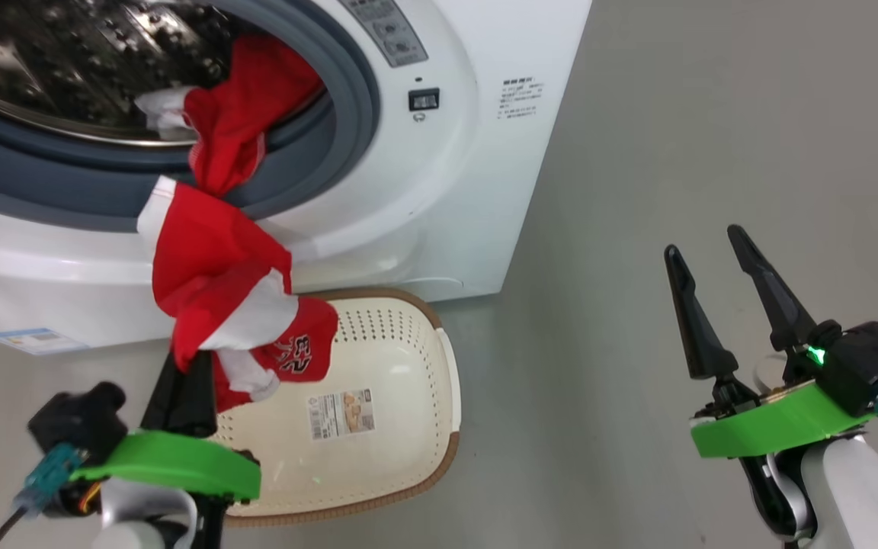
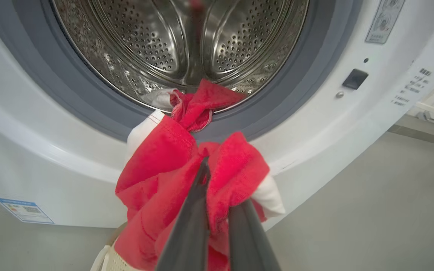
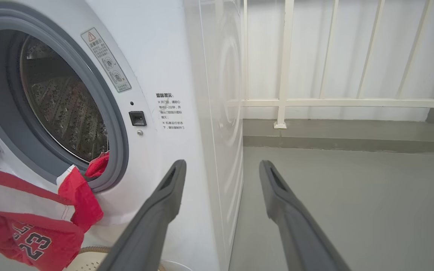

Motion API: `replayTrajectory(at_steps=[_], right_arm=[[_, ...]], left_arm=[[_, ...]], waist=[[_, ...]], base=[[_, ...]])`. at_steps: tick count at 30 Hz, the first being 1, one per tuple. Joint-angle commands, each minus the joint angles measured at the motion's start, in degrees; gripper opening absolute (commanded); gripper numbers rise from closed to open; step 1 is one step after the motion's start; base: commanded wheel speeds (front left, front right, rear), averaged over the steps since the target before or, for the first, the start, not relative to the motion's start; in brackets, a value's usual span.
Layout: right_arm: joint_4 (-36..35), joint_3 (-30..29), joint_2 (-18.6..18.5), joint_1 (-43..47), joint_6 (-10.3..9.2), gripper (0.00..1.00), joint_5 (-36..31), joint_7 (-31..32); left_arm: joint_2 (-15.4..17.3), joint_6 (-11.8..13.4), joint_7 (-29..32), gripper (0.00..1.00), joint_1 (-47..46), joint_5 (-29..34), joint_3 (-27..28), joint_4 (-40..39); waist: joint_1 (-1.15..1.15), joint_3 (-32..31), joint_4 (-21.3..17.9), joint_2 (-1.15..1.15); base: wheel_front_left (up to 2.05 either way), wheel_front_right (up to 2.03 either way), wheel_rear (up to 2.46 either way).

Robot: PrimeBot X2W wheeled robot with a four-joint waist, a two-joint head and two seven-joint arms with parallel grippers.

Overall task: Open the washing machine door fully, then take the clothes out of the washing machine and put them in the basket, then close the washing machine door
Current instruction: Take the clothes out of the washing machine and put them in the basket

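left gripper (image 2: 219, 188) pinching red jersey (image 1: 210, 267), strung from drum (image 1: 65, 69) at 11 o'clock over basket (image 1: 408, 366) for drop; right gripper (image 1: 704, 241) gaping, empty

A smooth grey floor (image 1: 713, 152) reaches a cream metal railing (image 3: 285, 75) of upright bars, standing on a low grey kerb (image 3: 352, 131).

Grey floor (image 1: 675, 152), white railing (image 3: 315, 102) w/ pale wall (image 3: 307, 56) behind.
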Motion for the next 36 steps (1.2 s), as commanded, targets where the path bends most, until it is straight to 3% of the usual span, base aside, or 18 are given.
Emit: replayTrajectory(at_steps=[1,15,26,36], right_arm=[[-1.7,1.3,-0.2,-1.7,0.37,1.00,0.3,-0.4],[-1.9,2.6,-0.4,-4.4,0.37,1.00,0.3,-0.4],[-1.8,3.1,0.2,-7.1,0.37,1.00,1.1,-0.4],[-1.2,4.7,0.6,-8.4,0.37,1.00,1.7,-0.4]], left_arm=[[0.4,-1.0,-1.2,0.00,-3.0,-0.7,1.5,2.3],[0.2,-5.1,-4.8,0.00,-14.9,-4.0,0.6,30.8],[1.2,-6.7,-1.4,0.00,-26.7,-5.0,-0.4,55.3],[2.4,-7.9,-0.4,0.00,-32.6,-4.9,-1.7,66.9]], waist=[[0.00,2.2,-1.0,0.00],[0.00,8.8,-3.9,0.00],[0.00,13.7,-5.8,0.00],[0.00,17.3,-6.9,0.00]], base=[[0.00,0.00,0.00],[0.00,0.00,0.00],[0.00,0.00,0.00],[0.00,0.00,0.00]])
